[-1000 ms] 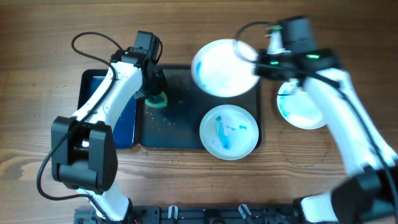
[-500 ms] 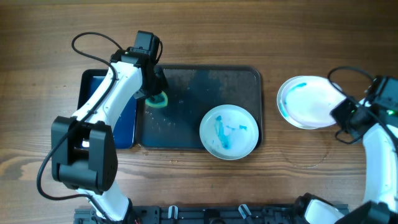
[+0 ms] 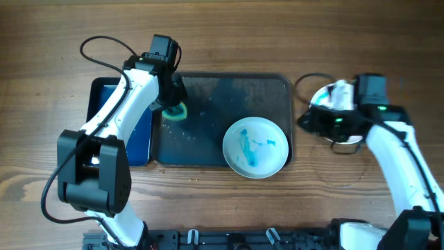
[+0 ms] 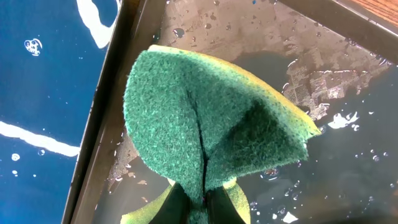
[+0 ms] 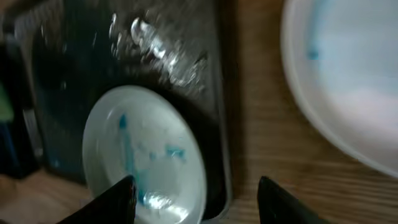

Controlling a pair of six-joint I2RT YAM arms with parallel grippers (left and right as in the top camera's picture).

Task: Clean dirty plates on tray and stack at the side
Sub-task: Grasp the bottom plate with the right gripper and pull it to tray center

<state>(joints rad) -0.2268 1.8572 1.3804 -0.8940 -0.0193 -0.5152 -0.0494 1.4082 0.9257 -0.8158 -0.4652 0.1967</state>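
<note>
Overhead, everything sits on a brown wooden table (image 3: 222,42) that fills the frame.
- A large dark grey-brown rectangular tray (image 3: 208,94) with rounded corners and a raised rim lies at the centre. Its wet surface is dotted with water drops.
- A narrow black tray with a blue bottom (image 3: 141,135) lies touching the big tray's left side, partly under the white left arm.
- A round white plate smeared with blue (image 3: 255,146) rests inside the large tray, in its lower right corner.
- A second round white plate (image 5: 348,81), with a small blue mark, lies on the table just beside the large tray's right edge. From overhead it is mostly hidden under the right arm, and whether more than one plate lies there cannot be told.
- A green sponge (image 4: 211,124) with a yellow backing sits at the large tray's upper left, close to its left rim.
- The left gripper (image 4: 200,202) is closed on the sponge, pinching it into a fold between its fingers.
- The right gripper (image 5: 196,199) is spread wide and holds nothing. It hangs over the large tray's right rim, between the two plates.
</note>
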